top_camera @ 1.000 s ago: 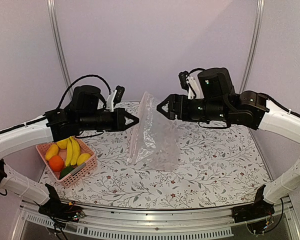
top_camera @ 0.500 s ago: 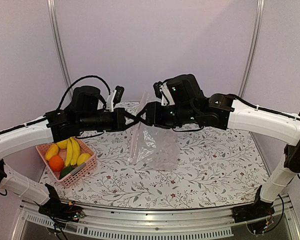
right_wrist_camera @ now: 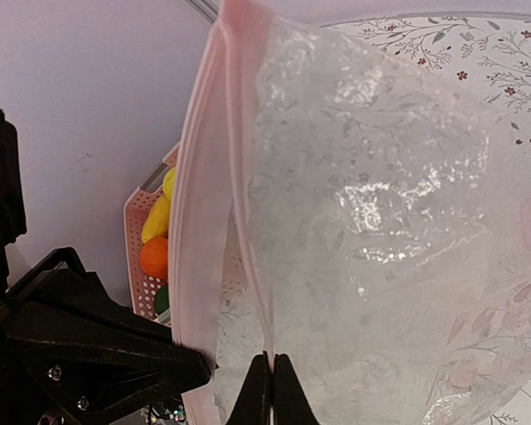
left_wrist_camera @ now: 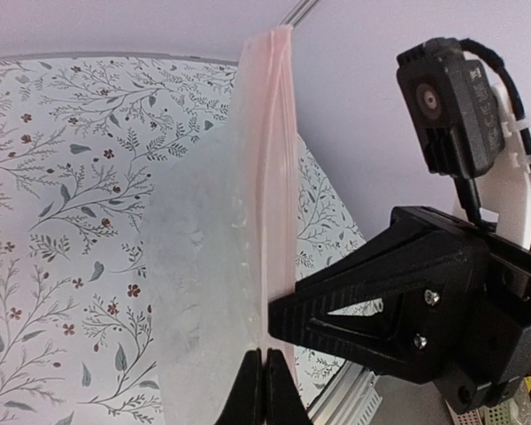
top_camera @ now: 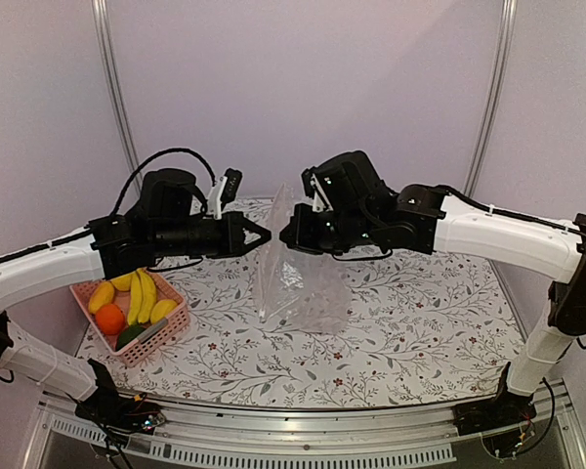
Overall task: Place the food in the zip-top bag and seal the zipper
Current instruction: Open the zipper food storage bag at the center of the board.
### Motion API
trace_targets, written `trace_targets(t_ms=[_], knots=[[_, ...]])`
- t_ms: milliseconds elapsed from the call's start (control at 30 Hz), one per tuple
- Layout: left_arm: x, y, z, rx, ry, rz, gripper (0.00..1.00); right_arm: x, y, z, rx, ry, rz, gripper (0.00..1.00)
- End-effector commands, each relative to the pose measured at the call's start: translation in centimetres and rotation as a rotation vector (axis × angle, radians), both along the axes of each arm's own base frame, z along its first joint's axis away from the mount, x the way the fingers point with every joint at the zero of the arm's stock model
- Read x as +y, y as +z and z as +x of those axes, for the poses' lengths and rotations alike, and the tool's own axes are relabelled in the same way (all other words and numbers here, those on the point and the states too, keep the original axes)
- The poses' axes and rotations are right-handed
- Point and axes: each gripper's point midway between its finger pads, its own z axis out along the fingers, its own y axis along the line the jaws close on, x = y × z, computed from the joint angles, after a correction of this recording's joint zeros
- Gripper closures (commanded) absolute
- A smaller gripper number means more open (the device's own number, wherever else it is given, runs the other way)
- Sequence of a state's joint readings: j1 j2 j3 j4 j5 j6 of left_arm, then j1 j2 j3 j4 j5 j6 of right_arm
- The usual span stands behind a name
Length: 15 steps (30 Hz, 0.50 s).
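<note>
The clear zip-top bag (top_camera: 303,285) hangs upright over the middle of the table, its bottom resting on the cloth. My left gripper (top_camera: 267,234) is shut on one lip of its mouth, seen close in the left wrist view (left_wrist_camera: 263,354). My right gripper (top_camera: 284,235) faces it tip to tip and is shut on the other lip (right_wrist_camera: 272,358). The pinkish zipper (left_wrist_camera: 275,168) runs up the mouth edge; its two lips (right_wrist_camera: 197,204) stand slightly apart. The food, bananas (top_camera: 143,293), an orange (top_camera: 109,319), a lemon (top_camera: 102,295) and a green piece (top_camera: 132,335), lies in the pink basket.
The pink basket (top_camera: 172,327) stands at the left edge of the floral tablecloth, under my left arm. A metal rail (top_camera: 273,430) runs along the near edge. Upright poles (top_camera: 112,88) and walls close off the back.
My right arm has swung left to the bag's mouth and its jaws have shut on the lip opposite my left gripper. The left arm has held still.
</note>
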<state>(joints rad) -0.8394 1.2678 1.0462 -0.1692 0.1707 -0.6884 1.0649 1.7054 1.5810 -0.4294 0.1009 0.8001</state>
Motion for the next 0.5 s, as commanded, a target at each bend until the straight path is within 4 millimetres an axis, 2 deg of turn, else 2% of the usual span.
trace_targets(t_ms=[0, 100, 267, 467], knots=[[1.0, -0.3, 0.2, -0.021, 0.03, 0.03, 1.0, -0.3, 0.5, 0.3, -0.018, -0.026, -0.02, 1.0], [2.4, -1.9, 0.9, -0.021, 0.096, 0.119, 1.0, -0.7, 1.1, 0.2, -0.029, -0.023, -0.014, 1.0], [6.6, -5.6, 2.8, -0.026, 0.264, 0.334, 1.0, -1.6, 2.1, -0.2, -0.046, -0.017, -0.023, 1.0], [9.6, -8.4, 3.5, -0.007, 0.352, 0.446, 1.0, -2.8, 3.3, -0.8, -0.062, -0.016, -0.021, 1.0]])
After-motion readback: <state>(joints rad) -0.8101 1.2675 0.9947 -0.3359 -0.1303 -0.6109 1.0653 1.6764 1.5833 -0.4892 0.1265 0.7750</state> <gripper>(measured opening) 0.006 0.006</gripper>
